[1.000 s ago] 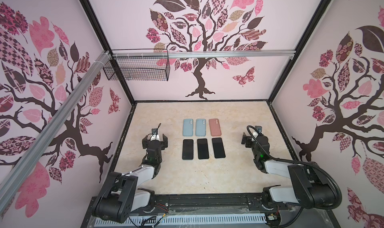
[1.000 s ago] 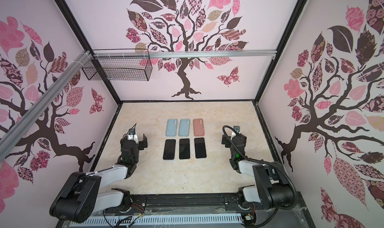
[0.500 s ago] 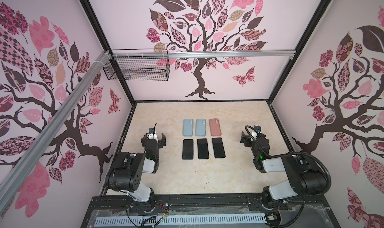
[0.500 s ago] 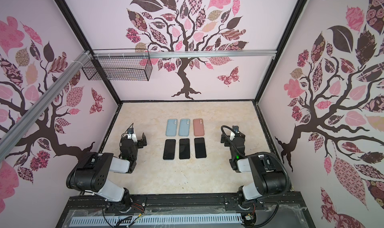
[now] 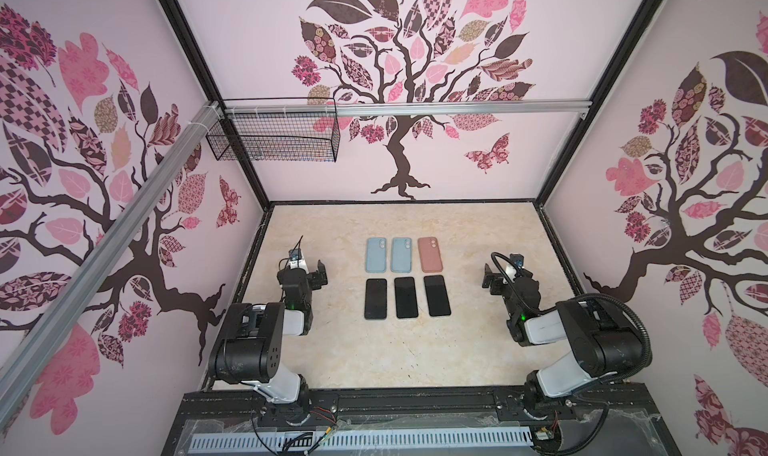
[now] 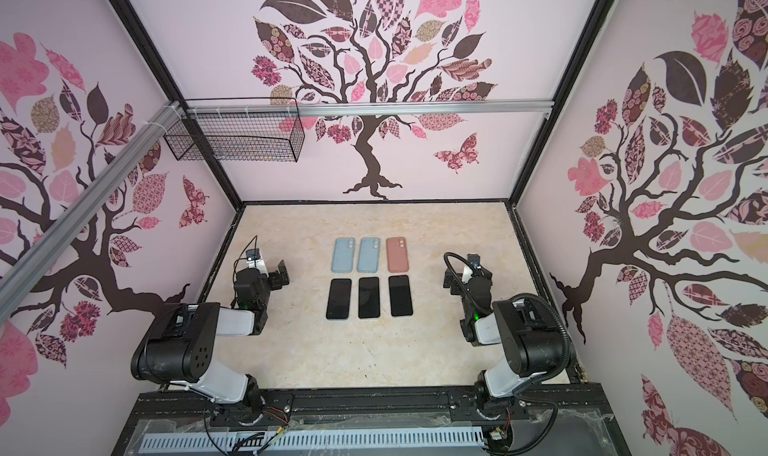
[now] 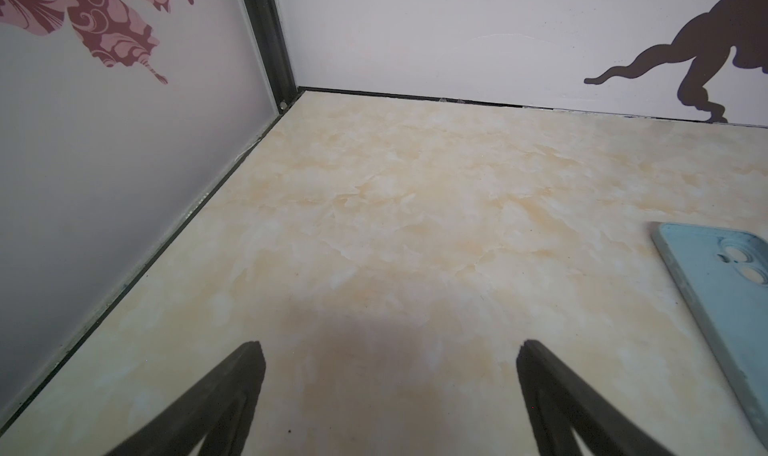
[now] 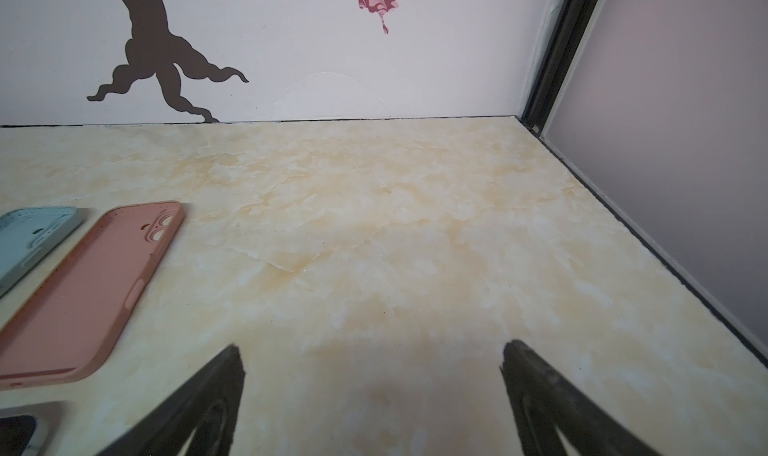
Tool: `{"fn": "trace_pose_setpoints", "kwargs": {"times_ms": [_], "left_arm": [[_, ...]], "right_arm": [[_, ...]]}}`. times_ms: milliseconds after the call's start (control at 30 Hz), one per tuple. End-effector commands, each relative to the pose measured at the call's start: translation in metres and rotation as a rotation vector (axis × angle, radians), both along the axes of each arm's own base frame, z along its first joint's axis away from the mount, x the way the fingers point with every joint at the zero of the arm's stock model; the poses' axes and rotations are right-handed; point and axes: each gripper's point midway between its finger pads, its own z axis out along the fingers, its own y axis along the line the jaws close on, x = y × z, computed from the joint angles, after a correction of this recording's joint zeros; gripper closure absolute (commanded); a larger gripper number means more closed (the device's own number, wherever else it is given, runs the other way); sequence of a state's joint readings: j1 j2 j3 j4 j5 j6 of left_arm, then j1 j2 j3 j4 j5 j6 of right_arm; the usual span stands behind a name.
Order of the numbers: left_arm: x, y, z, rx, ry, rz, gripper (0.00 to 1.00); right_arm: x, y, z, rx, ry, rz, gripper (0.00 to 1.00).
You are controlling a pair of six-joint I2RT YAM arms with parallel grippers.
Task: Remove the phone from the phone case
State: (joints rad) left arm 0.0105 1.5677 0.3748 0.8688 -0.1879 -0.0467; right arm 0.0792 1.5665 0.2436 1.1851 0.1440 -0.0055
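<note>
on the beige marbled tabletop [image 5: 374,350]: three cases [image 5: 402,254] behind three phones [image 5: 405,297]; tree-decal walls [image 5: 519,159]; left gripper [image 7: 390,346] and right gripper [image 8: 372,346] jaws wide, empty.

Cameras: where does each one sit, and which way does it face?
Top view: high over the front rail, looking down at the table; left arm and right arm show.
Top view: beside it, same aim at the table; both arms too.
Left wrist: on the left arm, low, facing the back-left corner; open left gripper shows.
Right wrist: on the right arm, low, facing the back-right corner; open right gripper shows.
Shared: the pink case shows in the right wrist view and both top views.
</note>
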Motion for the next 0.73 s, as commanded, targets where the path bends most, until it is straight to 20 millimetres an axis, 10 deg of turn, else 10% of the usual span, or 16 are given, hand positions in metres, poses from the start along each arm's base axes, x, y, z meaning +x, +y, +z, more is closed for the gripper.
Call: {"fn": "trace_pose_setpoints", "kwargs": {"times_ms": [0, 700], "left_arm": [[0.003, -0.003, 0.007, -0.008, -0.017, -0.01, 0.02], [0.003, -0.003, 0.007, -0.007, -0.016, -0.012, 0.02]], "right_arm": [[0.011, -0.007, 0.01, 0.049, -0.025, -0.022, 0.01], [0.01, -0.001, 0.011, 0.039, -0.031, 0.023, 0.0]]}}
